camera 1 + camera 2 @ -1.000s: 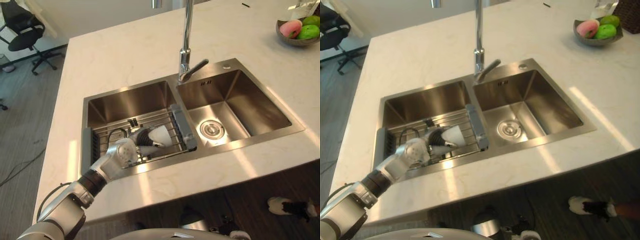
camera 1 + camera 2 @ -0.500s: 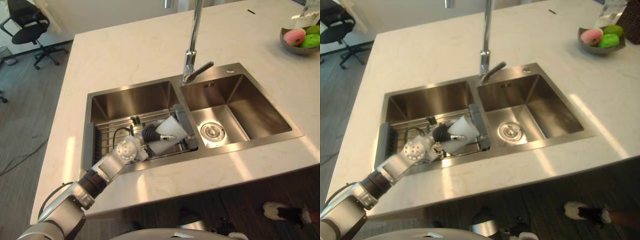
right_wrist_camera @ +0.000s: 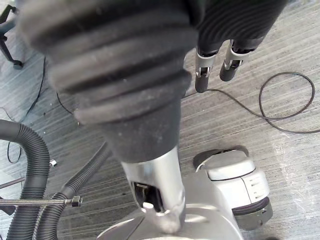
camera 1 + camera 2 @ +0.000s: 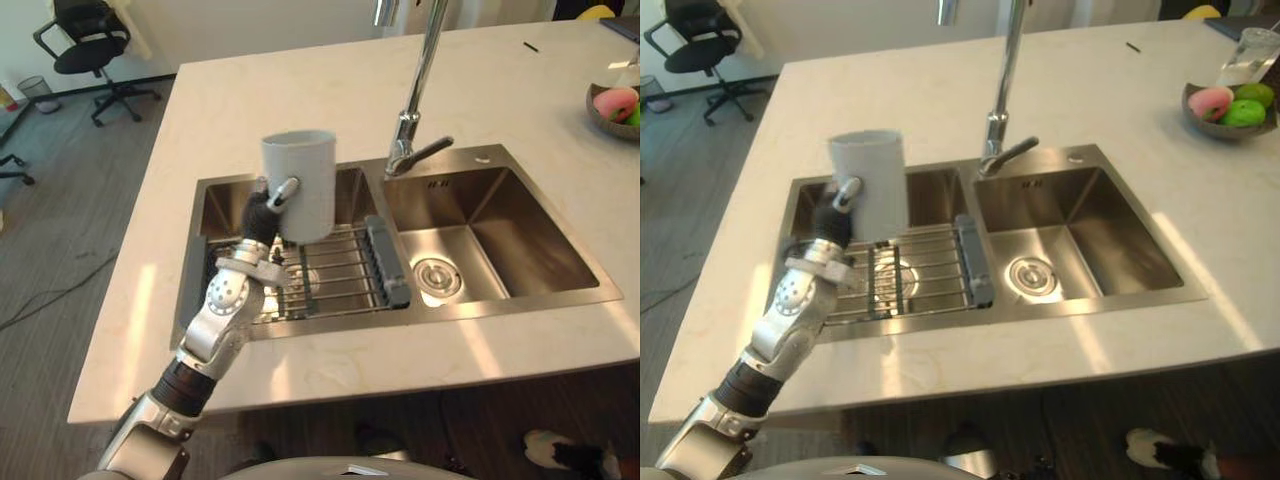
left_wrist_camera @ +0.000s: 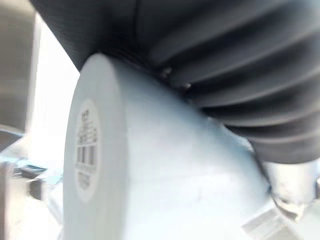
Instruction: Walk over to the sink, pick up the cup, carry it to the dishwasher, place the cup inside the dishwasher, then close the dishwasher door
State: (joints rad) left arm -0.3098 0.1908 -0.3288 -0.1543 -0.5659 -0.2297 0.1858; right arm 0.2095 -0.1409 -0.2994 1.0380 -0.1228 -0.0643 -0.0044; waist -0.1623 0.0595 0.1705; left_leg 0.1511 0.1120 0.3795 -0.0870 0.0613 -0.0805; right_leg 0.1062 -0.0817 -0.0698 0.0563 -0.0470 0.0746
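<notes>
A black wheeled office chair (image 4: 85,40) stood on the grey plank floor (image 4: 60,200) at the far left, beyond the pale marbled stone countertop (image 4: 300,100). Set into that counter was a stainless-steel double sink (image 4: 330,328).

Over its left basin (image 4: 225,200) the left hand (image 4: 260,218) was raised with its wrist bent upward, holding a pale grey cylindrical cup (image 4: 300,180) upright, mouth up, in the air. The silver thumb lay curled against the cup's near wall. The other fingers were hidden behind it, so the grasp looked like a pinch between thumb and fingers. The cup was clear of the sink and touched nothing but the hand. In the left wrist view the cup (image 5: 165,170) pressed close against the dark ribbed cover, its flat base carrying a small white label.

Below the cup, a wire drying rack (image 4: 340,275) with grey plastic end bars (image 4: 388,262) spanned the left basin. Just right of it, a tall chrome tap (image 4: 420,100) rose from the back rim, where the two basins meet. The right basin (image 4: 520,230) showed a round metal drain (image 4: 437,278).

At the far right, a grey bowl (image 4: 1215,120) held a pink fruit (image 4: 1210,100) and a green fruit (image 4: 1245,110), with a clear drinking glass (image 4: 1250,60) just behind it.

The right hand (image 3: 115,65) hung over the floor, its fingers (image 3: 202,70) loose and holding nothing.
</notes>
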